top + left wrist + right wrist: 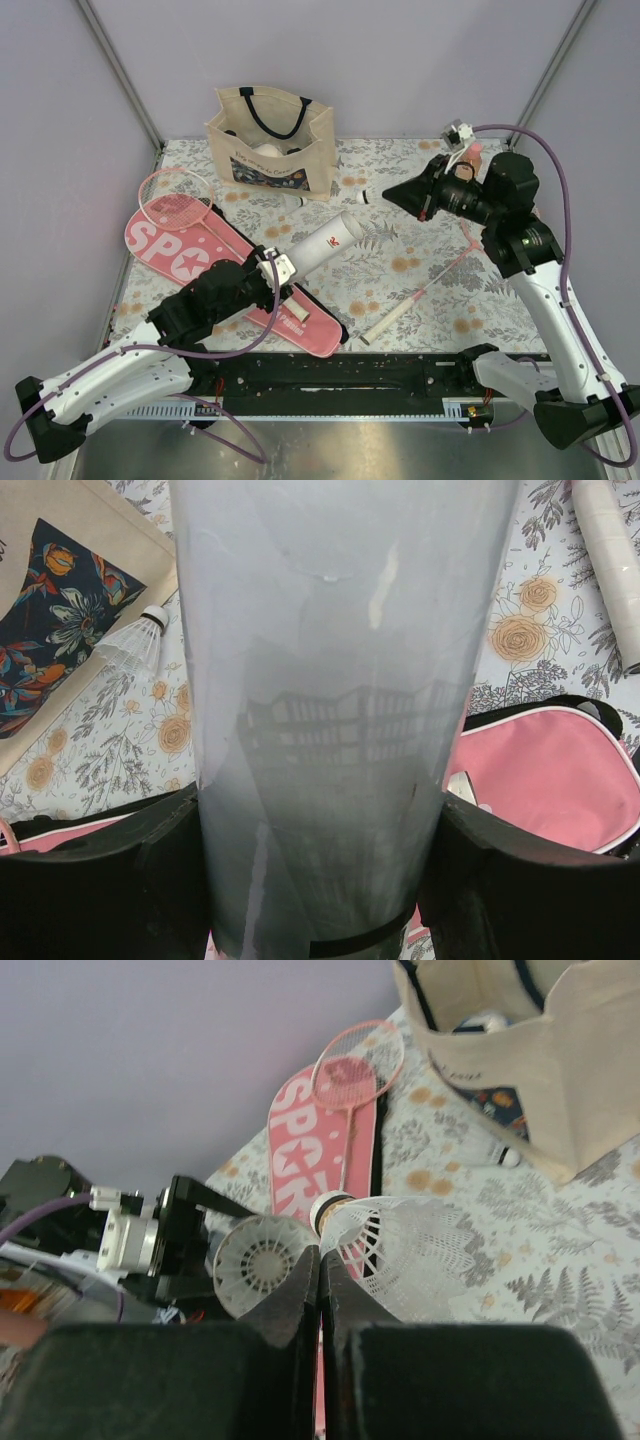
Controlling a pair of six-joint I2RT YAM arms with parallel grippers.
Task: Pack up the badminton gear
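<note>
My left gripper [272, 272] is shut on the long white tube [330, 240], which fills the left wrist view [340, 680] between the black fingers [110, 880]. My right gripper [388, 195] is raised and shut on the skirt of a white shuttlecock [420, 1255], close to the tube's open end [262, 1265]. Another shuttlecock [300, 200] lies by the tote. One pink-rimmed racket [175, 196] lies on the pink SPORT case [215, 260]. The second racket's handle [398, 315] lies at the front; its head is hidden behind my right arm.
A beige tote [272, 140] with dark straps stands at the back, with white things inside. A small orange bottle [470, 160] with a pink cap is partly hidden behind my right arm. A black rail [330, 370] runs along the near edge.
</note>
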